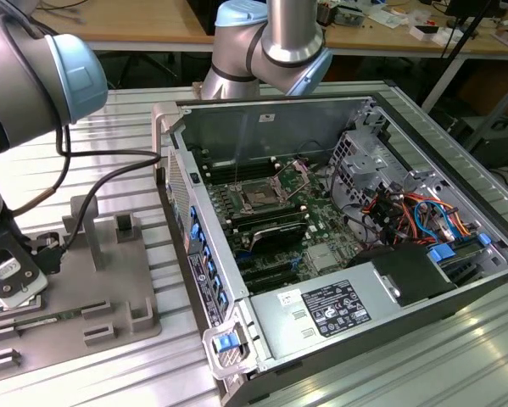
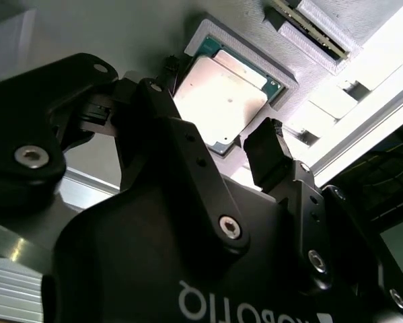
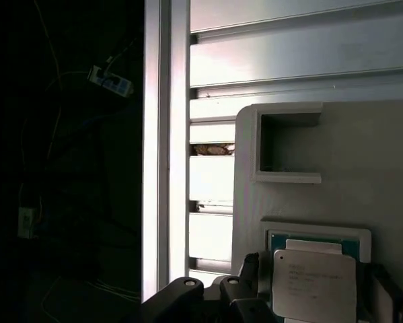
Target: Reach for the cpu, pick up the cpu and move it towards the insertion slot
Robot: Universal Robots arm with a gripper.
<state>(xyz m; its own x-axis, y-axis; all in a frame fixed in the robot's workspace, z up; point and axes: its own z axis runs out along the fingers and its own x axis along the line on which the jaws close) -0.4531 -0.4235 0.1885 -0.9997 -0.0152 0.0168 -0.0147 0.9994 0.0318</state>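
gripper [image 2: 216, 113] over fixture plate [image 1: 109, 292] | fingers [image 2: 268, 153] spread, flanking cpu [image 2: 221, 94] seated in pocket | insertion slot [image 1: 260, 197] well apart, gripper's 2 o'clock, exterior view

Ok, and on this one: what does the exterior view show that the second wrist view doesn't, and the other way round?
Exterior view: the arm, the open computer case and, on its green motherboard, the insertion slot, away to the exterior view's right of the grey fixture plate.
Second wrist view: the cpu lying flat in its recess, jaws open on either side of it, not lifted.
Both: the grey fixture plate and the gripper low over it.
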